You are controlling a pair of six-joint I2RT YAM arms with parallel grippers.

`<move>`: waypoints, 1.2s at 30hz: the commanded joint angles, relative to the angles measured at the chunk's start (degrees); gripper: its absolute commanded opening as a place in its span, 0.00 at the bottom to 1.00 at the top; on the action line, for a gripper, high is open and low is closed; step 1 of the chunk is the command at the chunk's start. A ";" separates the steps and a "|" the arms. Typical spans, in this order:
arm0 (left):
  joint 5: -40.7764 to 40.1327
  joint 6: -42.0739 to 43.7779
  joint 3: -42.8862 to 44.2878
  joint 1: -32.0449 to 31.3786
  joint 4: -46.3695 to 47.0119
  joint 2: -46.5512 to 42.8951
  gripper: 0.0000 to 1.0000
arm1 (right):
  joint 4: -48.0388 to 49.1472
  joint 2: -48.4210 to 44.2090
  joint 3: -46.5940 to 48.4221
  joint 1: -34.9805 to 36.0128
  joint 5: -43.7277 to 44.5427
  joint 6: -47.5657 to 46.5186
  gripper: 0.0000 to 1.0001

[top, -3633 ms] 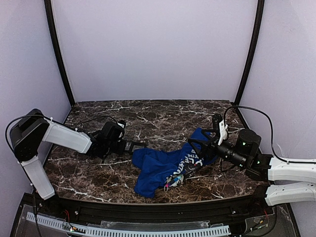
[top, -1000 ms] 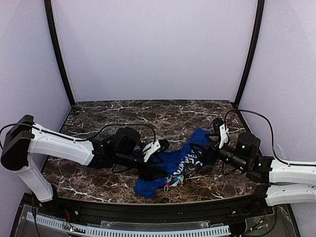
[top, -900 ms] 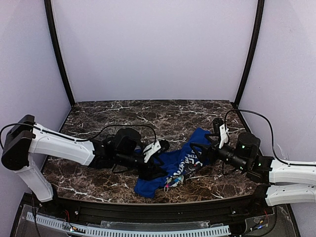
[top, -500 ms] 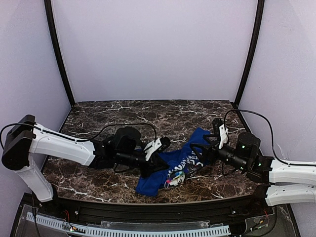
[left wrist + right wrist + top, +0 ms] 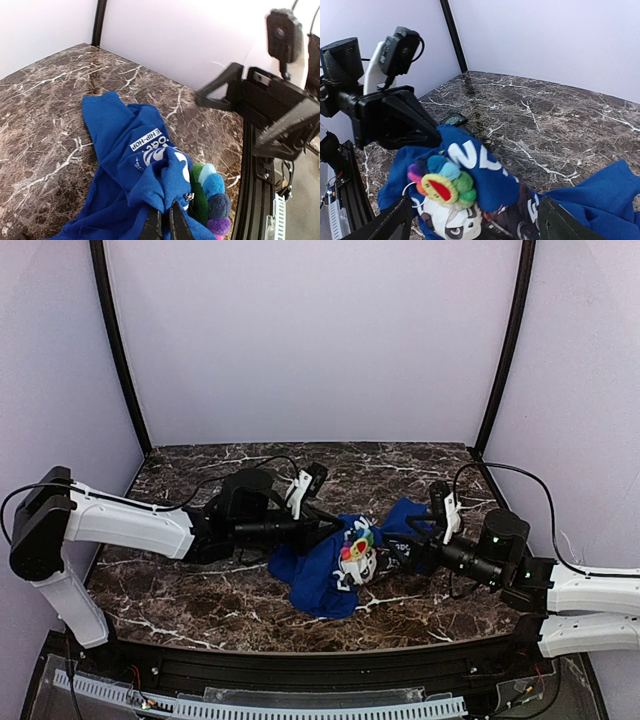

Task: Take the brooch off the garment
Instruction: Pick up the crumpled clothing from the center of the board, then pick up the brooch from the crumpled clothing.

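**Left claw on the cloth, brooch showing**

Top view: my left claw (image 5: 332, 525) is pinching a fold of the blue garment (image 5: 312, 580) on the tabletop (image 5: 200, 585). The brooch (image 5: 358, 543) sits mid-frame, with the right claw (image 5: 400, 545) spread beside it.

Left wrist: the brooch (image 5: 210, 200) is lower right, just beside my pressed fingers (image 5: 152, 227).

Right wrist: the brooch (image 5: 442, 182) is lower left, on the garment (image 5: 600, 195).

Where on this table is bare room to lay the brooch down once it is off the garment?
Free: the front-left part of the table, between the left arm and the near edge; also the strip along the far edge. Crowded: the middle, where the garment, the brooch, the shut left gripper and the open right gripper meet.
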 commanded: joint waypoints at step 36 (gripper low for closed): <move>7.54 -4.79 -0.92 2.34 8.67 2.46 0.01 | 11.23 32.39 14.62 12.94 18.82 2.38 0.61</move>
